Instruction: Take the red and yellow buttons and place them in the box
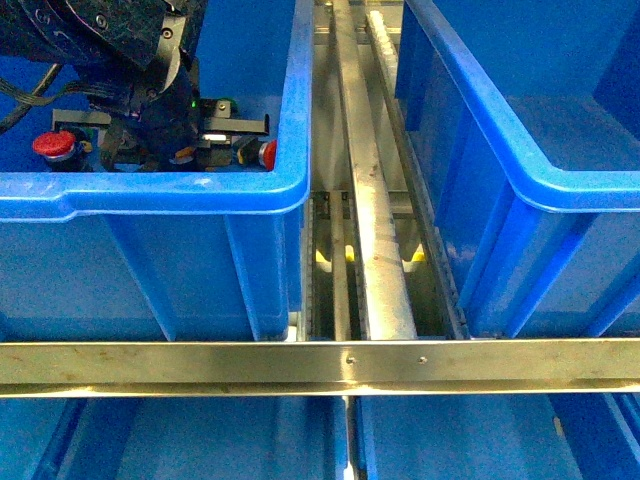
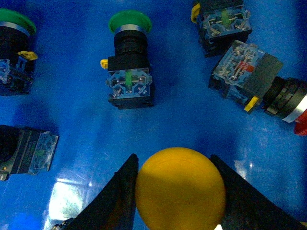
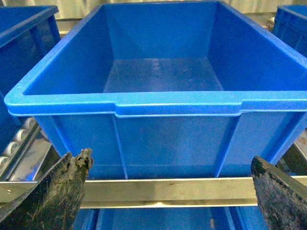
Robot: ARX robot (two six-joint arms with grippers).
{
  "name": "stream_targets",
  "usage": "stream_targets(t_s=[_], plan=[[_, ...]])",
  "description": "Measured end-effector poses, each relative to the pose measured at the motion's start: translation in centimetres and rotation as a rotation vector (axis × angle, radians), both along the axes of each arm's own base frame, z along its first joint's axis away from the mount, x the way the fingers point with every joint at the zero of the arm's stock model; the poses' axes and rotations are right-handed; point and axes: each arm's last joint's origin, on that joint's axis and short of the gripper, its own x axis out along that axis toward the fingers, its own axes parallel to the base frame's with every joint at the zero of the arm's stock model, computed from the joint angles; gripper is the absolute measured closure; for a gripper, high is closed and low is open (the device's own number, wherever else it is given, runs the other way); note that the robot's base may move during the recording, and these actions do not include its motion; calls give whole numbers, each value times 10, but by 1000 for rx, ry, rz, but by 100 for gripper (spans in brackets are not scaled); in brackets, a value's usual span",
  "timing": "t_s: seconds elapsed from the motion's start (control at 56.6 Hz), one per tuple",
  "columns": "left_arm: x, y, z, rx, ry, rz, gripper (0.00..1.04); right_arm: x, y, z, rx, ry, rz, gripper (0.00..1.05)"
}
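Yellow button (image 2: 180,189) is pinched at its cap between the fingers of the left claw (image 2: 175,163), down inside the left blue bin (image 1: 200,190). On the same bin floor: a red button (image 1: 52,145) at far left, a second red button (image 1: 267,153) by the right wall, and a green button (image 2: 129,22) near the claw. Right claw (image 3: 170,162) is spread wide, just short of the blue box (image 3: 129,103).

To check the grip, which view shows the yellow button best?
The left wrist view: the yellow button sits between the fingers of the left gripper. In the front view the arm hides it; the right wrist view misses it.
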Motion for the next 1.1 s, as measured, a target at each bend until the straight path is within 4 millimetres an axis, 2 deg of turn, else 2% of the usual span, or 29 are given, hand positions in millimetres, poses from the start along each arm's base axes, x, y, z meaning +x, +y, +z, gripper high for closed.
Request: stream_targets(t_s=[0.195,0.318,0.407,0.513,0.548,0.707,0.849,0.955,1.096], plan=[[-1,0,0,-1,-14,-3,71,0,0,0,0,0,0,6],[-15,9,9,-58,-54,-44,71,0,0,0,0,0,0,6],[-38,27,36,-155,-153,-88,71,0,0,0,0,0,0,6],[-86,71,79,-217,-330,-110,71,0,0,0,0,0,0,6],[-102,85,87,-254,-377,-132,71,0,0,0,0,0,0,6],[-155,127,97,-414,-500,-182,71,0,0,0,0,0,0,6],[-190,147,90,-575,-605,-243,71,0,0,0,0,0,0,6],[-201,150,87,-742,-672,-342,71,0,0,0,0,0,0,6],[-201,145,96,-995,-761,-507,71,0,0,0,0,0,0,6]])
